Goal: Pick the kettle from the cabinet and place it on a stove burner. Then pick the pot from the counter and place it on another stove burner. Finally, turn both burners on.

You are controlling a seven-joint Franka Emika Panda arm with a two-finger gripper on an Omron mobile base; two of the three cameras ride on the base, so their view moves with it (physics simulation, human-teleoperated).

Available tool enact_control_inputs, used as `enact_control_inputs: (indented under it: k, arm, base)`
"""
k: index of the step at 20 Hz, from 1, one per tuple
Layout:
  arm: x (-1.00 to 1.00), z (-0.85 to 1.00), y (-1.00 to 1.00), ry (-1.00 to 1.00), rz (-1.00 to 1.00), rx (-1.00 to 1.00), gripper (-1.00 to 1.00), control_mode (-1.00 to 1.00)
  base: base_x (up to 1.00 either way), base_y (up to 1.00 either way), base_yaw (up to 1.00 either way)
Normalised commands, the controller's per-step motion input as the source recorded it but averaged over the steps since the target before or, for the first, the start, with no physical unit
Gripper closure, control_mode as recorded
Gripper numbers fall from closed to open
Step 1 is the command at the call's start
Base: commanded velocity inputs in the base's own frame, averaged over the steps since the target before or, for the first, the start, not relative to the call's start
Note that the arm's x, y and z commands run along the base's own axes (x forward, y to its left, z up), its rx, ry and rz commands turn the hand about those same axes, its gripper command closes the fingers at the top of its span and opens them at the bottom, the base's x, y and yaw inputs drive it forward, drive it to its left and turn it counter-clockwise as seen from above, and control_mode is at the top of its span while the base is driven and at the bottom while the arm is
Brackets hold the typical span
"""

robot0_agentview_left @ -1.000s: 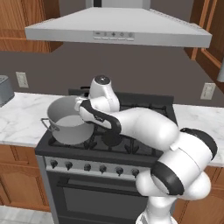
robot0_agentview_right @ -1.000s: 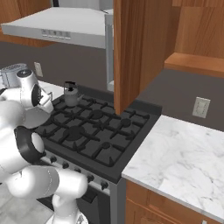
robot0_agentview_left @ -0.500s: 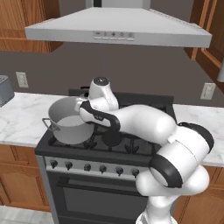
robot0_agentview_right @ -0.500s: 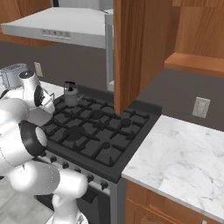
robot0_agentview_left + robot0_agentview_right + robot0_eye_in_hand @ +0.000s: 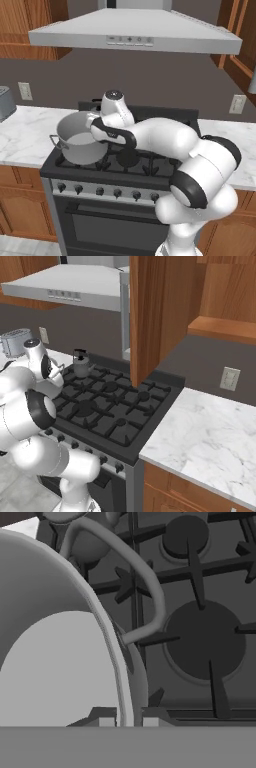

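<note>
The wide grey pot [image 5: 80, 142] stands over the stove's front left burner, its base seeming to rest on the grate. My gripper [image 5: 103, 141] reaches down to its right rim. In the hand view the gripper [image 5: 129, 721] is shut on the pot [image 5: 60, 677] rim, beside one loop handle [image 5: 147, 577]. A free burner [image 5: 205, 639] lies just to the right of the pot. The small grey kettle [image 5: 81, 363] sits on the back left burner of the stove [image 5: 110, 406]. The open wooden cabinet [image 5: 155, 306] hangs above the stove's right side.
A grey range hood [image 5: 135, 35] hangs over the stove [image 5: 150, 162]. Dark knobs [image 5: 100, 191] line the stove's front panel. White marble counter [image 5: 25, 135] flanks the stove on both sides, and a toaster [image 5: 4, 102] stands at the far left. The open cabinet door [image 5: 124, 311] juts out above the back burners.
</note>
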Motion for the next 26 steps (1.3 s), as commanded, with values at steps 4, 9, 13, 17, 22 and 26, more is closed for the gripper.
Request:
enact_control_inputs:
  k: [4,9,13,17,22,26]
  arm:
    - [0.02,-0.08,0.00,0.00,-0.04,0.00,1.00,-1.00]
    - [0.06,-0.02,0.00,0.00,-0.04,0.00,1.00,-1.00]
    - [0.09,-0.03,0.00,0.00,-0.03,0.00,1.00,-1.00]
    - [0.08,-0.06,0.00,0.00,-0.03,0.00,1.00,-1.00]
    - [0.09,-0.05,0.00,0.00,-0.03,0.00,1.00,-1.00]
    - [0.11,0.00,0.02,0.00,-0.02,0.00,1.00,-1.00]
  base:
    - [0.00,0.00,0.00]
    - [0.00,0.00,0.00]
    - [0.00,0.00,0.00]
    - [0.00,0.00,0.00]
    - [0.00,0.00,0.00]
    - [0.00,0.00,0.00]
